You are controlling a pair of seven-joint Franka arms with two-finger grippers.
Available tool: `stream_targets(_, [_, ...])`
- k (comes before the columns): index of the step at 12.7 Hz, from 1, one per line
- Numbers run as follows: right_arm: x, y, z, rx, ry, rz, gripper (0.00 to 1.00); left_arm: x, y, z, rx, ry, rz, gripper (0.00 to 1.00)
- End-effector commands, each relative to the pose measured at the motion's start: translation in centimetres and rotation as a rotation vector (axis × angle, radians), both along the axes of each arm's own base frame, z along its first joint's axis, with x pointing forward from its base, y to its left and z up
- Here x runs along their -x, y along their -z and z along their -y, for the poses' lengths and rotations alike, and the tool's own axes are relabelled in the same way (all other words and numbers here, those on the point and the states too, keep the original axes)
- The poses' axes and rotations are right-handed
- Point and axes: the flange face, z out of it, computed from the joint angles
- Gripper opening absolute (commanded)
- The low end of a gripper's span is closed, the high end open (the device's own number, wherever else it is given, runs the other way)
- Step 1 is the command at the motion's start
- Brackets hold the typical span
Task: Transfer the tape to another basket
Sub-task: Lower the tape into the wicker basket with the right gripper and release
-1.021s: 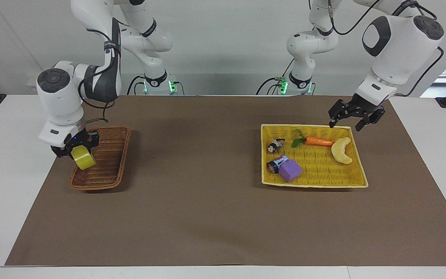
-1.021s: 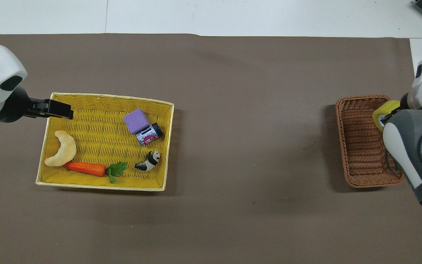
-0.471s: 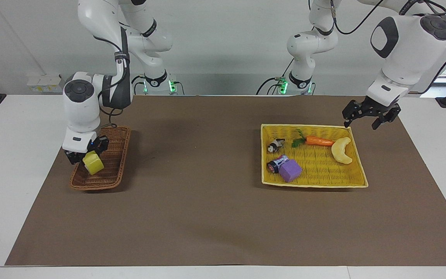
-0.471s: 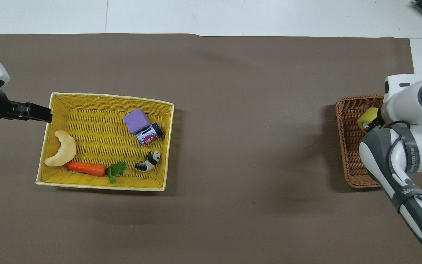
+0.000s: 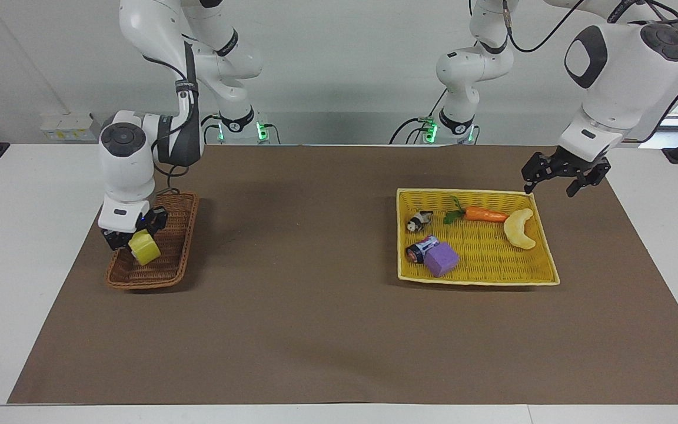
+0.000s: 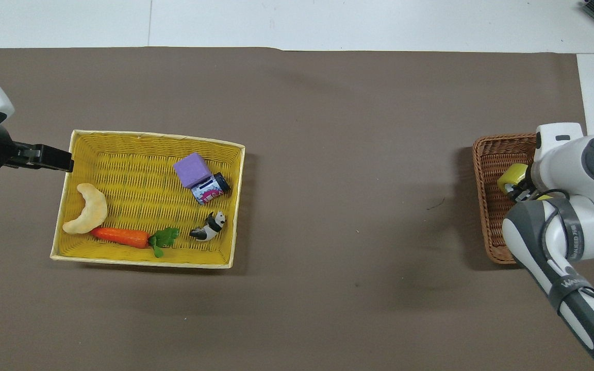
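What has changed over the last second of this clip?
The right hand, shut on the tape, swung in from the wicker basket's outer rim to over its inside and lowered the roll; no release yet. The left hand drew back off the yellow tray's corner and hangs just outside it. The tray's toys and both baskets stayed put.

The basket (image 5: 156, 250) is brown woven wicker, rough and matt, while the tray (image 5: 536, 275) is a finer bright yellow weave with a pale rim. The tape (image 5: 144, 248) looks like smooth, slightly glossy yellow plastic film — the arms' white shells (image 5: 127, 162) are glossy hard plastic too (with matt black grippers). The brown table cover (image 5: 315, 294) is flat and matt, like paper or felt.
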Motion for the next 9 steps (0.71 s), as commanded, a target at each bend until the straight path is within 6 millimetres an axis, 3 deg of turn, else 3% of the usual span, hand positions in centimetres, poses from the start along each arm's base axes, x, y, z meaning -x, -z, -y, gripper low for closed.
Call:
stream_targets(1, [1.7,-0.3,-0.2,0.012,0.05,-0.003,0.05,-0.1,-1.1,-1.1,-0.017,-0.01,0.015,1.0])
stream_targets(2, [2.0,-0.1,-0.3,0.001,0.082,-0.029,0.27,-0.1,-2.2,-1.1,-0.015,-0.012,0.036,1.0])
stream_targets(3, [2.3,0.1,-0.6,-0.015,0.098,-0.063,0.68,-0.2,-3.0,-0.9,-0.014,-0.008,0.05,1.0])
stream_targets(4, [2.4,0.1,-1.0,-0.061,0.117,-0.079,1.0,0.1,-3.5,-1.1,-0.015,-0.003,0.052,1.0])
stream_targets(6, [2.6,0.3,-1.1,-0.143,0.162,-0.094,1.0,1.7,-6.0,-0.9,-0.013,0.004,0.078,1.0])
stream_targets(9, [2.4,-0.5,-1.3,-0.276,0.292,-0.114,1.0,2.3,-6.1,-1.1,-0.016,0.002,0.048,1.0])
